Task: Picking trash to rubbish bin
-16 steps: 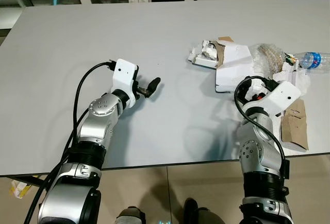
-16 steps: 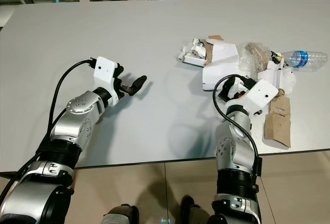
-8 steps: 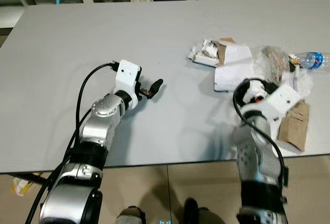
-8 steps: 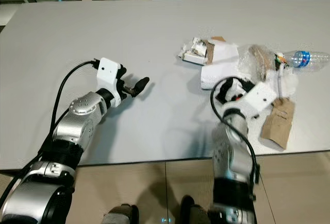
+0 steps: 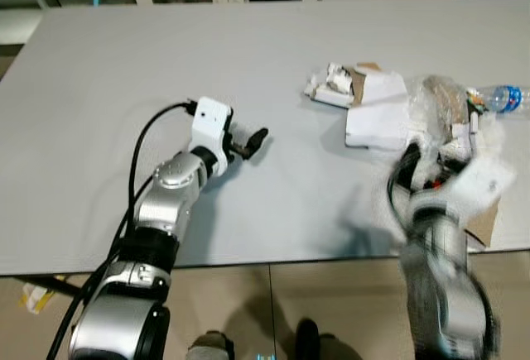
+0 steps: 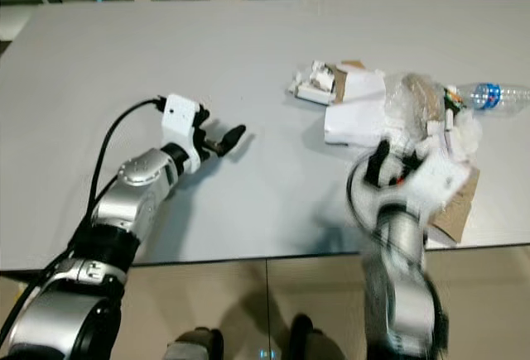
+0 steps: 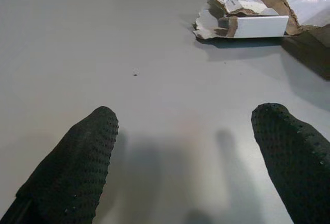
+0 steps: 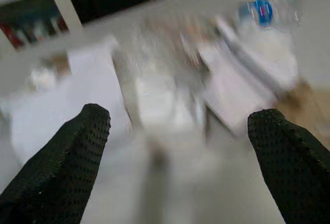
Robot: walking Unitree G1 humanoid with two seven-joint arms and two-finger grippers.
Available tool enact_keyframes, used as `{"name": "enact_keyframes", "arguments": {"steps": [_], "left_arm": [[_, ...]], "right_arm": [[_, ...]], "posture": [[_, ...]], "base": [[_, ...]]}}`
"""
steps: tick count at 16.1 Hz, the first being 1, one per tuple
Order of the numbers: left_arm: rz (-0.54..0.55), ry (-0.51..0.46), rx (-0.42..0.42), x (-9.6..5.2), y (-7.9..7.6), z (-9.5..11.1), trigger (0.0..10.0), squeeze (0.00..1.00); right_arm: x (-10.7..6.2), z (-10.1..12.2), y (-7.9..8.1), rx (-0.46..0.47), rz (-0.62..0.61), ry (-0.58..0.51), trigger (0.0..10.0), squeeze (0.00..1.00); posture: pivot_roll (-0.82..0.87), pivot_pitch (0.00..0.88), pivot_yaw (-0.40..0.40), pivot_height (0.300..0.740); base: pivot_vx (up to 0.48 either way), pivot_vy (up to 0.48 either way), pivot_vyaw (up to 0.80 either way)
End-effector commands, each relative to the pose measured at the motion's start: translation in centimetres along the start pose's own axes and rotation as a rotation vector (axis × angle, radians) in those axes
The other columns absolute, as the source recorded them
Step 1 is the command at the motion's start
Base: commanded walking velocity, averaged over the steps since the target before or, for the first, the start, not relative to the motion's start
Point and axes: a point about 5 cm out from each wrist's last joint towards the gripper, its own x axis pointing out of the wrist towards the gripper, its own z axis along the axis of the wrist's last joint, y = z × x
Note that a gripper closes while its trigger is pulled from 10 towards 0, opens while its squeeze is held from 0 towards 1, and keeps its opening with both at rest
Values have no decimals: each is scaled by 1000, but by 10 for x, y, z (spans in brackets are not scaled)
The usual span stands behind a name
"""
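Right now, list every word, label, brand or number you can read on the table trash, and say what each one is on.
No text can be read.
Plastic bottle: blue label, printing too small and blurred.
Torn white carton: faint print on its paper, too small to read.
White flat box: no print visible.
Brown cardboard piece: no print visible.

The grey counter (image 5: 248, 62) is looked down on from the head by both eye views, which share the trash pile (image 6: 389, 108) at the right. The counter is skimmed low and close by the left wrist view, facing the torn box (image 7: 247, 20). The pile is faced closely, blurred, by the right wrist view.
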Motion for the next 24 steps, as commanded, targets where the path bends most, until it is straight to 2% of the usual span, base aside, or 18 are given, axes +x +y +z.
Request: {"name": "enact_keyframes", "arguments": {"steps": [1, 2, 3, 6, 7, 9, 10, 21, 24], "left_arm": [[-21, -6, 7, 3, -3, 3, 10000, 0], [-22, -6, 8, 4, -3, 3, 10000, 0], [-25, -5, 10, 4, -3, 3, 10000, 0], [-33, -5, 20, 5, -2, 5, 10000, 0], [-35, -4, 27, 5, -1, 6, 10000, 0], [-35, -4, 29, 5, 0, 6, 10000, 0], [-34, -5, 33, 4, 1, 7, 10000, 0], [-19, -8, 52, 0, 10, 9, 10000, 0], [-15, -9, 56, -1, 11, 10, 10000, 0]], "right_arm": [[-14, -11, 18, 129, 34, 67, 10000, 0], [-15, -15, 18, 142, 37, 86, 10000, 0], [-19, -24, 20, 199, 43, 134, 10000, 0], [-22, -37, 29, 300, 100, 182, 10000, 0], [-21, -40, 35, 380, 136, 188, 10000, 0], [-19, -41, 40, 449, 174, 195, 10000, 0], [-12, -41, 44, 521, 207, 186, 10000, 0], [34, -36, 41, 579, 236, 100, 10000, 0], [38, -36, 40, 584, 233, 88, 10000, 0]], "posture": [[302, 160, 24, 740], [300, 159, 28, 740], [303, 159, 34, 740], [314, 163, 49, 740], [318, 164, 52, 740], [322, 164, 54, 740], [328, 164, 54, 740], [376, 166, 56, 740], [388, 164, 56, 740]], "base": [[0, 0, 0], [0, 0, 0], [0, 0, 0], [0, 0, 0], [0, 0, 0], [0, 0, 0], [0, 0, 0], [0, 0, 0], [0, 0, 0]]}}
